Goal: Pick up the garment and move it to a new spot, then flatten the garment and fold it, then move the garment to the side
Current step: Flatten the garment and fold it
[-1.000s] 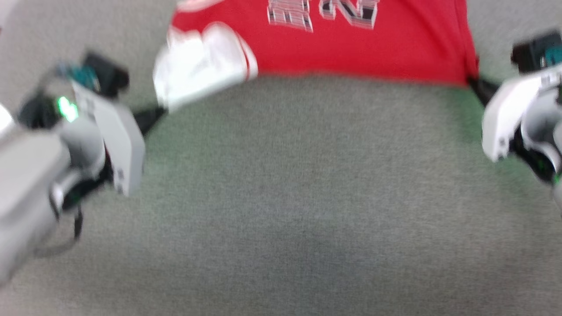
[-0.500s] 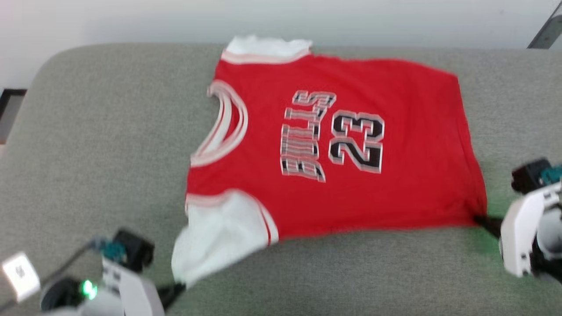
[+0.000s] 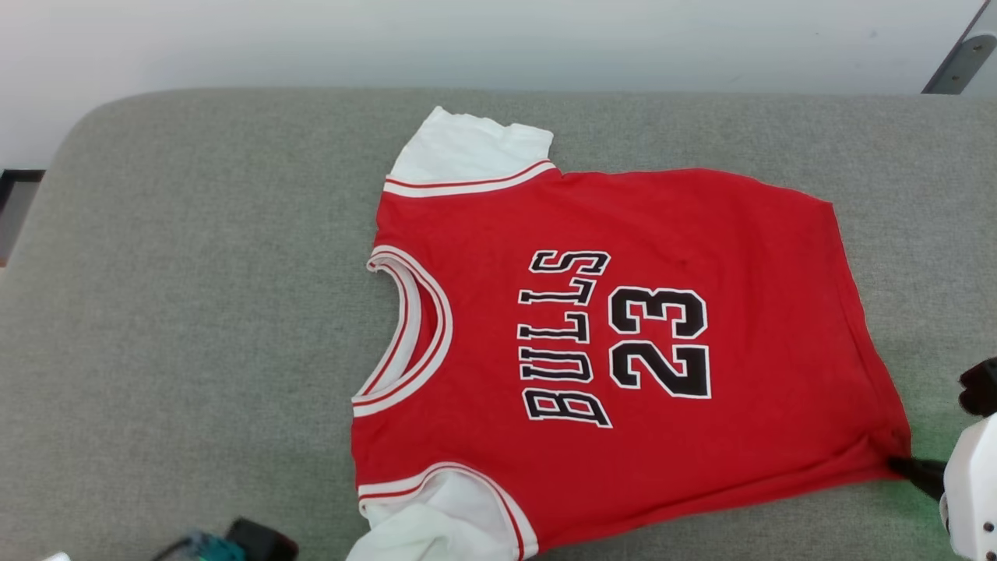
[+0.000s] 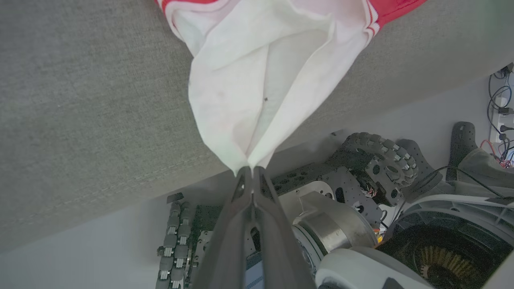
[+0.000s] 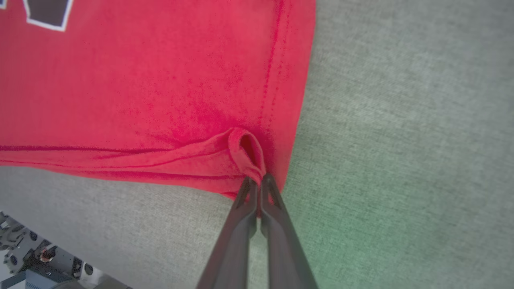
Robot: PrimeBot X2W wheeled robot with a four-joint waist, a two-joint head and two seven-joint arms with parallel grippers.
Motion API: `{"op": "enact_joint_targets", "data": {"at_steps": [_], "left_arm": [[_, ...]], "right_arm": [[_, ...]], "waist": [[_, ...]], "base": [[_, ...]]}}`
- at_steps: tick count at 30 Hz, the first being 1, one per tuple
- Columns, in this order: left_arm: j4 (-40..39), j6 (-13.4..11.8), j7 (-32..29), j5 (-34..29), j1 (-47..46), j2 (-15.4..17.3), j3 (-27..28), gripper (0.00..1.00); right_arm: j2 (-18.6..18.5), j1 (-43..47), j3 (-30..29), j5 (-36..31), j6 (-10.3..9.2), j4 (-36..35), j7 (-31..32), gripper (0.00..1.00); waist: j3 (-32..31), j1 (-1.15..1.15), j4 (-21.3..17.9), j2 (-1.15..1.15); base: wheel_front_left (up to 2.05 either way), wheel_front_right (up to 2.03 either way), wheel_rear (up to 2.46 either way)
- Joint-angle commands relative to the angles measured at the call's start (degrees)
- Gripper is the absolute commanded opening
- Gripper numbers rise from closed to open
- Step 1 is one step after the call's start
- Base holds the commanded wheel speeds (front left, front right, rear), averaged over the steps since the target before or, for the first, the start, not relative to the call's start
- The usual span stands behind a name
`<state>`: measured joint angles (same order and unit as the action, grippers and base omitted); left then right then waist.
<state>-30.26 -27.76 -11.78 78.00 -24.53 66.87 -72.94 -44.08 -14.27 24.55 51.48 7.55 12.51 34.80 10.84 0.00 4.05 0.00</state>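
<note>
Dragged nearer, soft garment (image 3: 623,234) stretches between left pincer (image 4: 251,171) and right pincer (image 5: 258,182).

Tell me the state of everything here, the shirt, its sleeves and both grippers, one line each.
garment: spread face up on the grey cushion, lettering showing, not folded.
near sleeve: drawn to a point at the cushion's edge.
far sleeve: lying flat.
left gripper: jaws shut on the near sleeve's tip.
right gripper: jaws shut on the garment's bunched red hem corner.
</note>
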Motion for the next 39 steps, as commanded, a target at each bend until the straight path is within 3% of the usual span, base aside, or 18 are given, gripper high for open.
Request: {"op": "enact_joint_targets", "data": {"at_steps": [1, 8, 13, 19, 28, 33, 39], "left_arm": [[-0.2, -0.6, 0.0, -0.8, -0.6, 0.9, 0.5, 0.00], [-2.4, 0.0, -2.8, -6.9, -9.6, 5.5, 4.9, 0.00], [1.3, 5.3, -6.5, -11.7, -18.7, 5.5, 8.6, 0.00], [12.5, 14.4, -10.6, -14.3, -28.3, -1.1, 10.9, 0.00], [36.4, 26.3, -12.8, -15.9, -36.9, -13.8, 9.8, 0.00], [47.2, 30.0, -14.4, -14.5, -37.8, -19.6, 8.2, 0.00], [56.5, 31.9, -17.0, -12.5, -37.5, -24.4, 6.9, 0.00]], "right_arm": [[0.4, 0.9, -1.7, -1.3, -0.12, -0.3, 0.2, 0.00], [5.0, -1.2, -10.3, -6.5, -0.12, -4.1, 2.1, 0.00], [8.9, -5.1, -14.4, -11.5, -0.12, -6.6, 4.3, 0.00], [13.0, -12.2, -14.6, -16.5, -0.12, -5.5, 6.5, 0.00], [17.5, -21.7, -10.2, -20.2, -0.12, 4.5, 3.6, 0.00], [18.8, -24.8, -6.7, -19.6, -0.11, 10.0, 1.5, 0.00], [19.3, -27.6, -3.3, -18.2, -0.11, 14.5, 0.5, 0.00]], "waist": [[0.2, 0.00, -0.2, 0.00], [1.1, 0.00, -1.1, 0.00], [2.7, 0.00, -2.0, 0.00], [5.3, 0.00, -3.3, 0.00], [8.7, 0.00, -4.4, 0.00], [9.7, 0.00, -4.5, 0.00], [9.9, 0.00, -4.3, 0.00]], "base": [[0.00, 0.00, 0.00], [0.00, 0.00, 0.00], [0.00, 0.00, 0.00], [0.00, 0.00, 0.00], [0.00, 0.00, 0.00], [0.00, 0.00, 0.00], [0.00, 0.00, 0.00]]}}
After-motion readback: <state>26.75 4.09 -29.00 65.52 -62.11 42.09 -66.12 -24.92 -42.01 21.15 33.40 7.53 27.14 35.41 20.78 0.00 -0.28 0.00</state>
